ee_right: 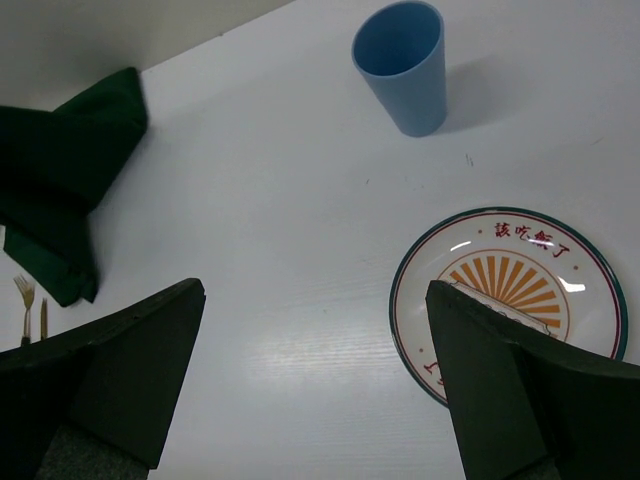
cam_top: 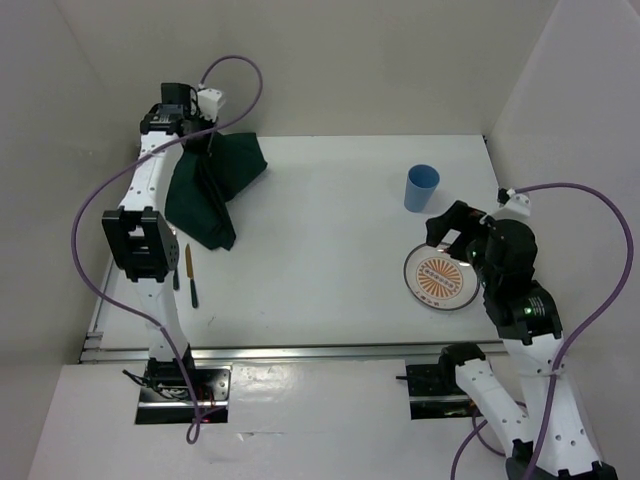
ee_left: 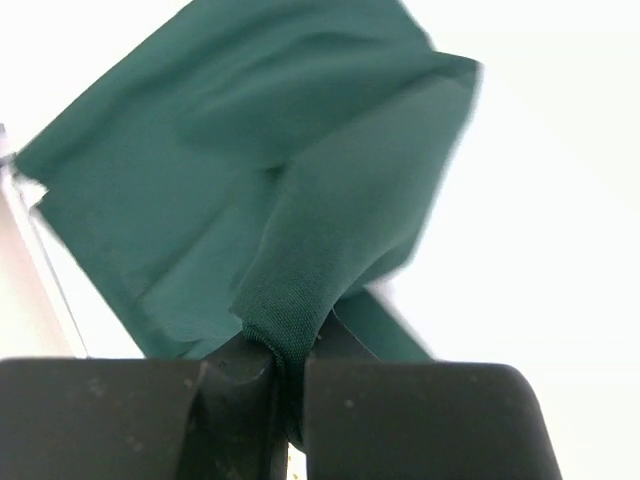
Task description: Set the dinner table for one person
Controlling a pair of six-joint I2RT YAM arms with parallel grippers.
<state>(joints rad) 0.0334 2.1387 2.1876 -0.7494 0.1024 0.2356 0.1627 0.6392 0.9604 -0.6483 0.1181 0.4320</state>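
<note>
Overhead view: a white worktop [cam_top: 320,240] fills the middle of the frame. At upper left, the left gripper [cam_top: 197,135] is closed, pinching a fold of a dark green cloth [cam_top: 215,185] whose rest lies on the worktop. At right, the right gripper [cam_top: 452,237] hangs with jaws wide apart over the upper edge of a patterned plate [cam_top: 440,290]. A blue cup [cam_top: 421,187] stands above it. Cutlery [cam_top: 190,272] lies at left.

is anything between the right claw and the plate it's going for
Nothing visible does. The right claw hangs open over the plate, and the part of the plate's face that shows is bare. The blue cup stands apart from the plate, on its far side, out of the way.
</note>
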